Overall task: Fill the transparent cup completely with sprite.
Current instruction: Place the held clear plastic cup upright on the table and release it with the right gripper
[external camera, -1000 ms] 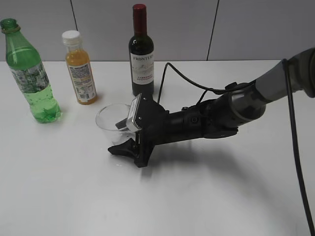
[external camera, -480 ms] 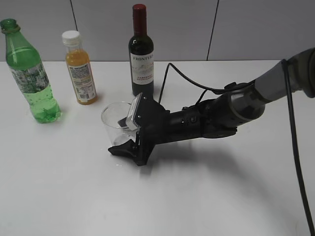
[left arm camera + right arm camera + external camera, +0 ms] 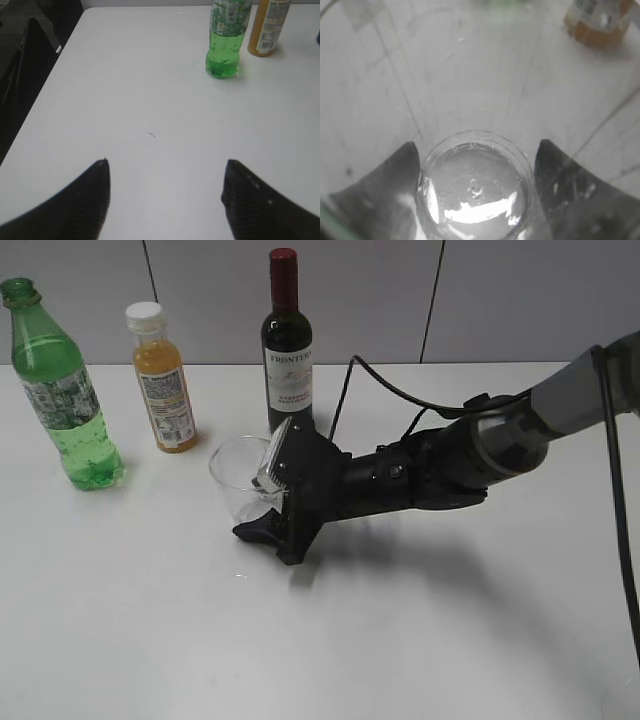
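Note:
The transparent cup [image 3: 236, 472] is empty and sits between the jaws of my right gripper [image 3: 257, 500], which is closing on its sides, low over the table near the middle. In the right wrist view I look down into the cup [image 3: 475, 192], with the right gripper's [image 3: 477, 147] fingers on either side of its thick base. The sprite bottle [image 3: 62, 390], green and capped, stands at the far left. It also shows in the left wrist view [image 3: 225, 45]. My left gripper [image 3: 165, 167] is open and empty over bare table, well short of the bottle.
An orange juice bottle [image 3: 165, 380] with a white cap stands right of the sprite bottle, and also shows in the left wrist view [image 3: 267, 27]. A dark wine bottle [image 3: 287, 350] stands just behind the cup. The white table's [image 3: 75, 90] left edge is near.
My right gripper has turned and shifted slightly right and up with the cup, bringing the tilted cup closer to upright. The bottles have not moved.

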### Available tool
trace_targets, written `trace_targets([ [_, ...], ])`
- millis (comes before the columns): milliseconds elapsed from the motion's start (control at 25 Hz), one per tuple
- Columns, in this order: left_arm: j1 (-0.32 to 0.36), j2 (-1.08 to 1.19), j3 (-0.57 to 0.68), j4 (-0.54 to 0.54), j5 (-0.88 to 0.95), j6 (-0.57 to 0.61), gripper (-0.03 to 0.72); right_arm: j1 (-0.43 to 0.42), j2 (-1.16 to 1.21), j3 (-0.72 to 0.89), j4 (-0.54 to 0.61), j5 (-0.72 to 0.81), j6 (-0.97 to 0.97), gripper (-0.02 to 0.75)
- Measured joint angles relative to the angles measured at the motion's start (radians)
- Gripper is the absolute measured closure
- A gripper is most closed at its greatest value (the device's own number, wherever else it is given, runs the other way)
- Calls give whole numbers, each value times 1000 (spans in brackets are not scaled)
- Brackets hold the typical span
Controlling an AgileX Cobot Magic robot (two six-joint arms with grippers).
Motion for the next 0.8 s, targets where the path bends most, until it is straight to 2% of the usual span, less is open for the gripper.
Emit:
trace_targets([
  [200, 0, 0, 0, 0, 0, 0, 146, 0, 3, 0, -13, -58, 27, 210],
  [400, 0, 0, 0, 0, 0, 0, 146, 0, 4, 0, -104, -43, 69, 97],
  [640, 0, 0, 0, 0, 0, 0, 146, 0, 4, 0, -128, -43, 90, 85],
  [800, 0, 0, 0, 0, 0, 0, 146, 0, -15, 6, -195, -3, 175, 84],
])
